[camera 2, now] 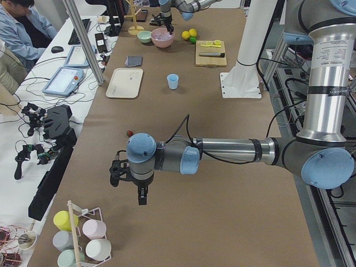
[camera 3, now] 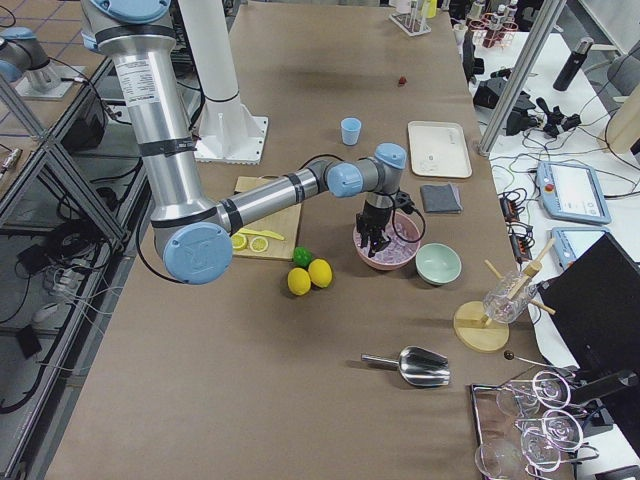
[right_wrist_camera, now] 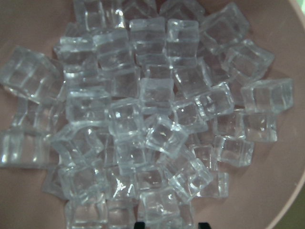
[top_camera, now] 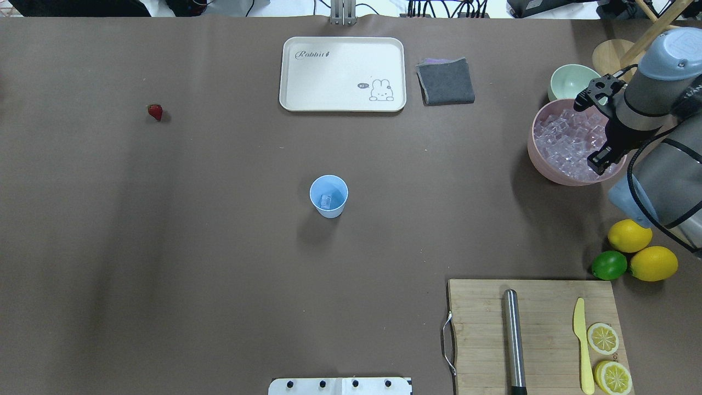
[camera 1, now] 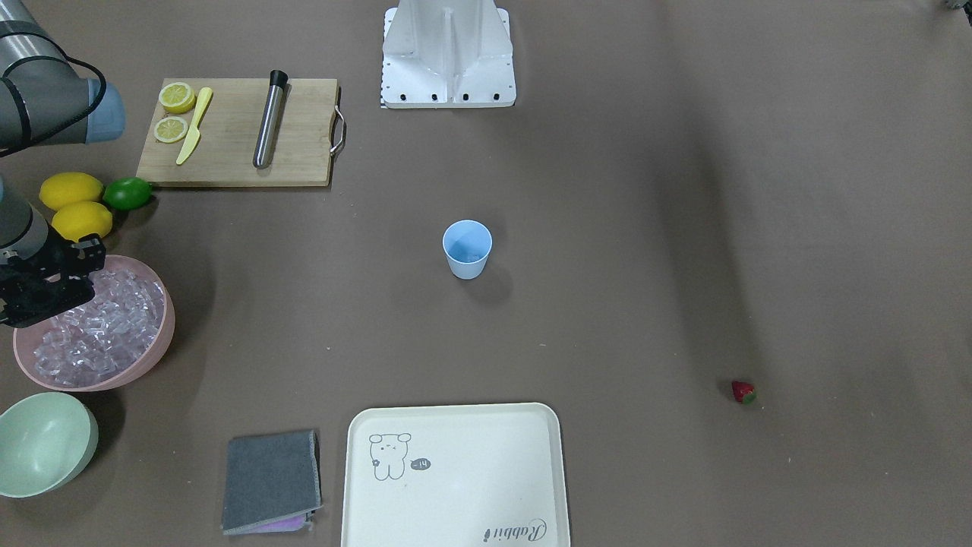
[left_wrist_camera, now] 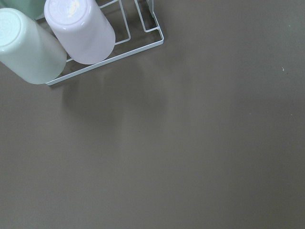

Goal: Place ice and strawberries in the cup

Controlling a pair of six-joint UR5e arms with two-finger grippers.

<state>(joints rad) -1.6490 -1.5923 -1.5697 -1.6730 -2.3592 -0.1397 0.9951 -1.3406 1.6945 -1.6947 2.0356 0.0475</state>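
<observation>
The light blue cup (top_camera: 328, 196) stands upright mid-table with one clear cube in it; it also shows in the front view (camera 1: 467, 251). The ice (top_camera: 565, 142) lies heaped in a pink bowl (top_camera: 535, 156) at the robot's right. My right gripper (top_camera: 590, 131) hangs open over this heap. In the right wrist view the ice (right_wrist_camera: 143, 119) fills the frame, and only the tips of my open right gripper (right_wrist_camera: 171, 225) show at the bottom edge. The strawberry (top_camera: 155, 111) lies alone at the far left. My left gripper (camera 2: 128, 188) hovers over bare table; I cannot tell whether it is open.
A pale green bowl (top_camera: 570, 81) sits beyond the pink bowl. Two lemons (top_camera: 629, 236) and a lime (top_camera: 609, 265) lie near it. A cutting board (top_camera: 532, 334) carries a steel rod, a knife and lemon slices. A tray (top_camera: 343, 74) and grey cloth (top_camera: 445, 81) lie far. A cup rack (left_wrist_camera: 76, 33) stands by the left gripper.
</observation>
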